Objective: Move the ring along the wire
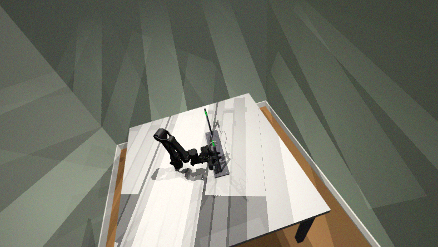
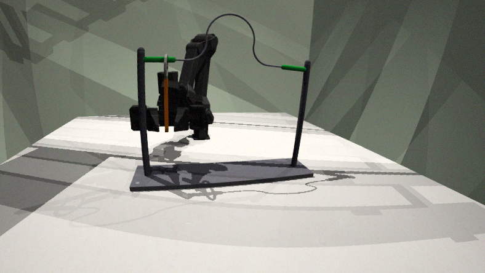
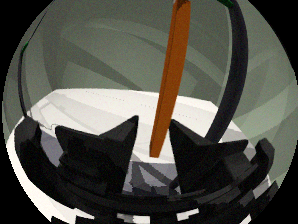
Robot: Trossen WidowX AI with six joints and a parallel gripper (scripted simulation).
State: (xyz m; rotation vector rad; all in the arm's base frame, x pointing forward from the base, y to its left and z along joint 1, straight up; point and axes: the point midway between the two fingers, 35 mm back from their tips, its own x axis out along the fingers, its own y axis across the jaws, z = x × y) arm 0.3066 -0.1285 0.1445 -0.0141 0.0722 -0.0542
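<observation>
The ring (image 2: 165, 71) hangs on the green part (image 2: 152, 59) of the wire beside the left post (image 2: 143, 146) in the exterior view, with the wire through it. Its orange handle (image 2: 166, 101) (image 3: 173, 70) hangs straight down. My gripper (image 2: 166, 122) (image 3: 153, 120) is open, with one finger on each side of the handle's lower end. A gap shows on both sides of the handle. In the wrist view the handle's tip appears between the fingers; how deep it sits is hard to tell.
The thin grey wire (image 2: 229, 14) arches up to the other green part (image 2: 292, 67) at the far post (image 2: 301, 118) (image 3: 21, 80). Both posts stand on a dark base plate (image 2: 251, 174). The near post (image 3: 239, 65) stands close beside my gripper.
</observation>
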